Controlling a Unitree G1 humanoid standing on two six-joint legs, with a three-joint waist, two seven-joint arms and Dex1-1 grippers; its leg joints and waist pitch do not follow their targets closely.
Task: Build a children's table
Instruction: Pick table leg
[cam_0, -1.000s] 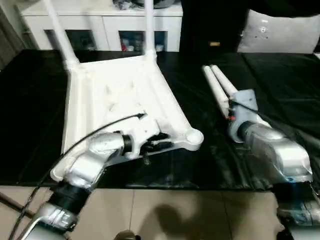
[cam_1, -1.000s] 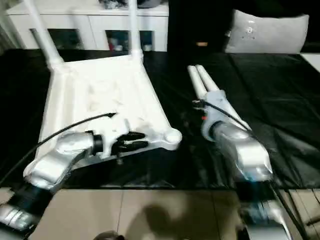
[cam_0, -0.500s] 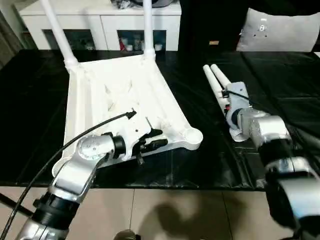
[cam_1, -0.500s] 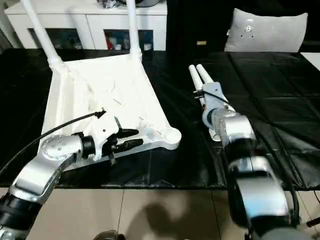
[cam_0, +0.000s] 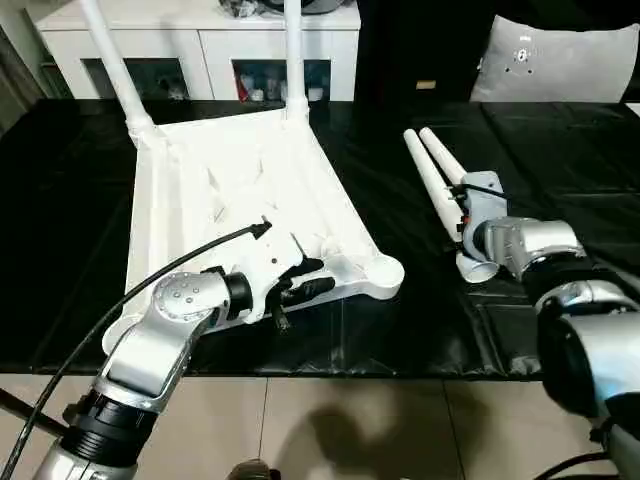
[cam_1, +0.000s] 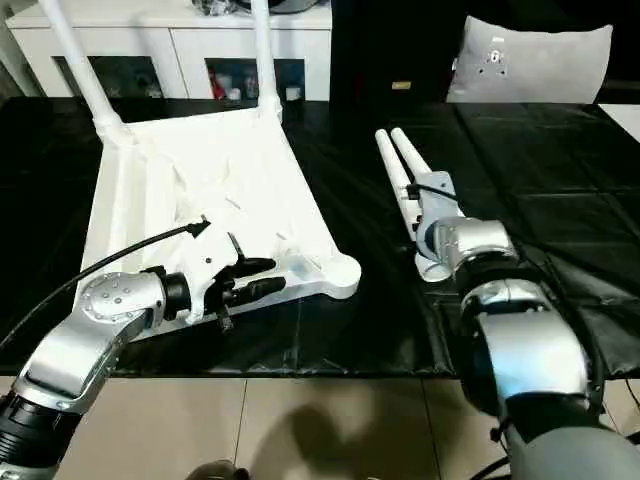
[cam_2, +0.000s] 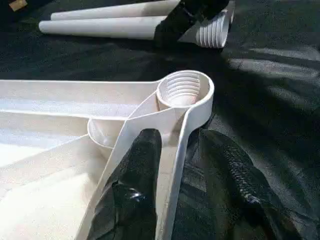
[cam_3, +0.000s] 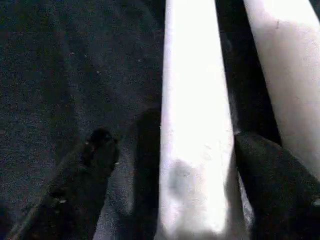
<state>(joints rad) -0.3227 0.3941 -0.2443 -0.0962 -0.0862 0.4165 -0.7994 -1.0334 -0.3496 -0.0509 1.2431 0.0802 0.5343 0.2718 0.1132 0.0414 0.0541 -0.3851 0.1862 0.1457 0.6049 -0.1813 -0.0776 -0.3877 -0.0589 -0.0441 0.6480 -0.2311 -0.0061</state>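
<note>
My right end effector (cam_3: 172, 165) straddles one long tapering white plastic leg (cam_0: 436, 190), fingers wide, not yet clamped. The leg's axis runs toward the bench's far edge. My left end effector (cam_2: 187, 165) pinches the upturned white tabletop's rim (cam_2: 172, 150) near its threaded socket (cam_2: 184, 90).

Left arm reaching forward, forearm low; left hand (cam_2: 177, 165) closed across a rim, one finger each side; right arm bent at elbow; right hand (cam_3: 172, 165) fingers (cam_3: 97, 150) spread wide either side of a leg.
</note>
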